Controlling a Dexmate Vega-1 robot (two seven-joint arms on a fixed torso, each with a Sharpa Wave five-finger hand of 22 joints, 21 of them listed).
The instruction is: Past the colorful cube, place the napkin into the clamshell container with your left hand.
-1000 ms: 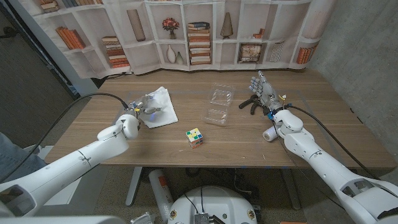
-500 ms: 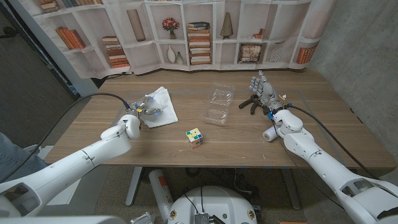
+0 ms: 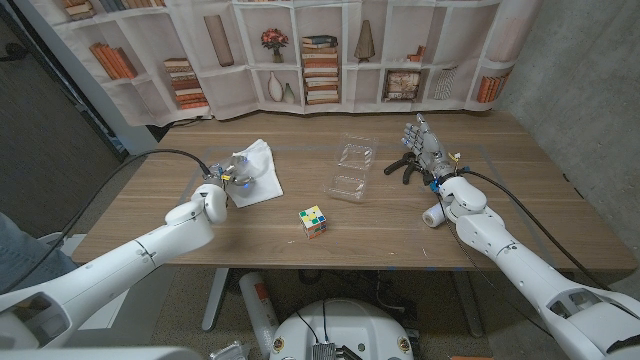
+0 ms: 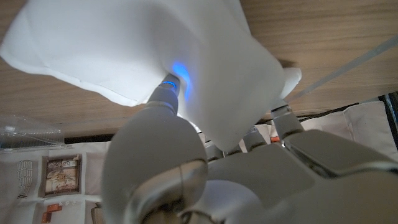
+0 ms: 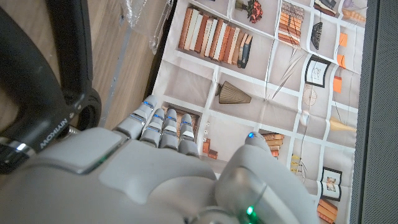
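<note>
A wooden table (image 3: 300,250) stands before a bookshelf-printed backdrop (image 3: 320,50) and grey concrete wall (image 3: 590,90)

Even, soft overhead light; head view sharp, edges bowed; wrist views blurred close up.

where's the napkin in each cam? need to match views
Head view: napkin on the table's left side, under the left hand, left of the clamshell container.
Left wrist view: napkin at the left hand's thumb and fingertips, wood behind.
Right wrist view: not in it.
Shared landmark: the bookshelf backdrop.
</note>
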